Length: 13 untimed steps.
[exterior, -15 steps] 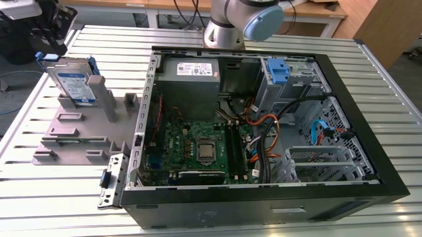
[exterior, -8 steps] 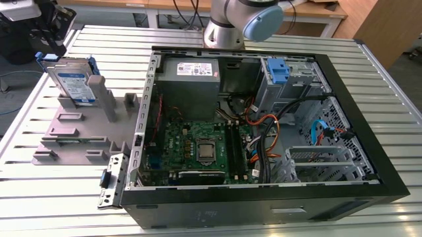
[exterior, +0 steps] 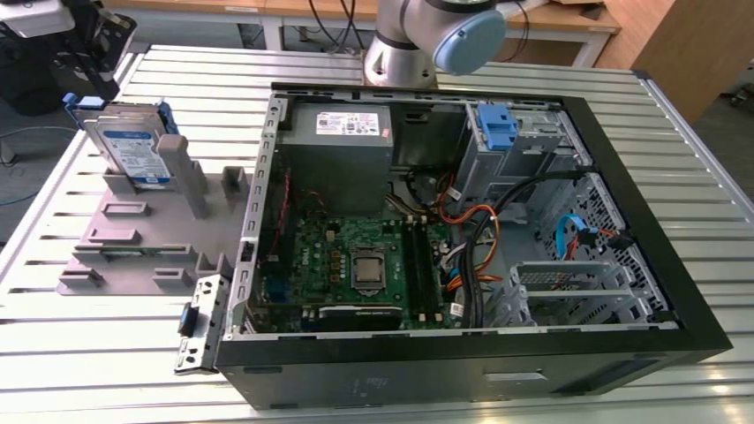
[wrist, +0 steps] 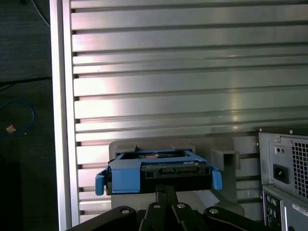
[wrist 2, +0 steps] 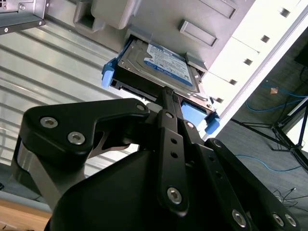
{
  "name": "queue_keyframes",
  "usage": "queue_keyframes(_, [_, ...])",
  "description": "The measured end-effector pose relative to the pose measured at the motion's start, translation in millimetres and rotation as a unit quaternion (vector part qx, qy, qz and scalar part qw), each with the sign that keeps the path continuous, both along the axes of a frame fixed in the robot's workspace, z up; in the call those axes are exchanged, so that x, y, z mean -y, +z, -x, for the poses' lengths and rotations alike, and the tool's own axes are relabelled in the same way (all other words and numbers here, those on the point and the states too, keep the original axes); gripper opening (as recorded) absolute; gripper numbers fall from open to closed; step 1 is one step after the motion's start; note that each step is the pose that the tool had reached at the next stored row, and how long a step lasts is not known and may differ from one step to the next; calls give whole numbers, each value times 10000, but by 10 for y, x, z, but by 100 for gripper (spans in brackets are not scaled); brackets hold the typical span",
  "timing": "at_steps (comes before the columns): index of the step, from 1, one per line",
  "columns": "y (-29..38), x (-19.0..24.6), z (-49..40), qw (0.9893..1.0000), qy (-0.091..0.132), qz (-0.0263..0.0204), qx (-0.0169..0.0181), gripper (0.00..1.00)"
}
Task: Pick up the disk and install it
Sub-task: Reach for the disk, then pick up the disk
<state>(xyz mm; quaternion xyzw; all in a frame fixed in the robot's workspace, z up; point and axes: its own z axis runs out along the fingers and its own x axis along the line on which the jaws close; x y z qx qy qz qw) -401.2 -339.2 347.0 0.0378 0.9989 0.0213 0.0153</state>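
Your hand (wrist 2: 166, 92), tips pinched narrow and holding nothing, hangs just beside the silver, blue-framed disk (wrist 2: 154, 60) standing upright in the grey holder (exterior: 130, 256) on the bench (exterior: 94, 371), near the open computer case (exterior: 471, 353).

near edge of disk (wrist 2: 159, 60) behind gripper (wrist 2: 166, 95)

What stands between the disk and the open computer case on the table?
In the exterior view, the disk stands in a grey holder; two grey upright posts of that holder stand between it and the computer case.
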Motion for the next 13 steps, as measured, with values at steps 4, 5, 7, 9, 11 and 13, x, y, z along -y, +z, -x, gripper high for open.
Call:
queue_keyframes(4, [-7, -8, 1, 10000, 0, 0, 0, 11])
queue_keyframes(5, [-7, -8, 1, 10000, 0, 0, -1, 11])
queue_keyframes(7, [-7, -8, 1, 10000, 0, 0, -1, 11])
queue_keyframes(9, [-8, -8, 1, 10000, 0, 0, -1, 11])
queue_keyframes(11, [-8, -8, 1, 10000, 0, 0, -1, 11])
queue_keyframes(13, [-8, -9, 1, 10000, 0, 0, -1, 11])
